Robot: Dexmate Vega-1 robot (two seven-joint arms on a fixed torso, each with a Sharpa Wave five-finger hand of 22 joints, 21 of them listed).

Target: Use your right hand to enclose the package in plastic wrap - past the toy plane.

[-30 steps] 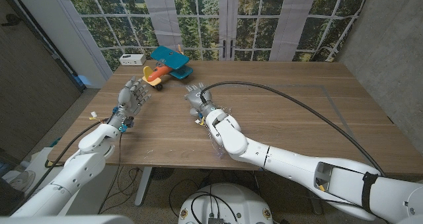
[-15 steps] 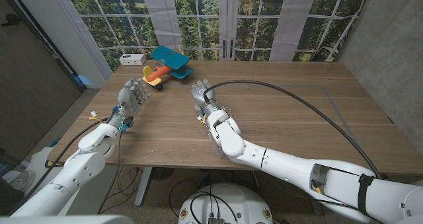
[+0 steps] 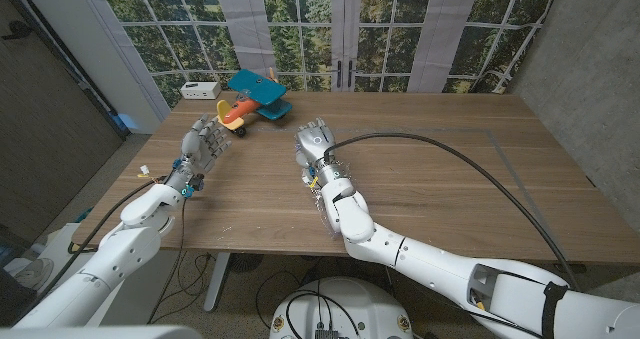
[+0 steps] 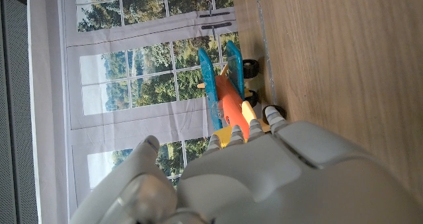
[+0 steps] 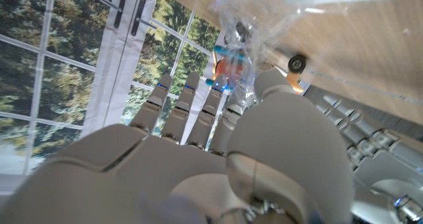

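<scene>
Step in hand: grasp. My right hand hovered over the table, fingers partly closed. Clear plastic wrap lay crumpled close against them; I had just gripped it. A small white box stood well ahead and to the left, just beyond the toy plane. The next move probably required carrying the wrap to the right, away from the plane. My left hand waited left, fingers spread, holding nothing
</scene>
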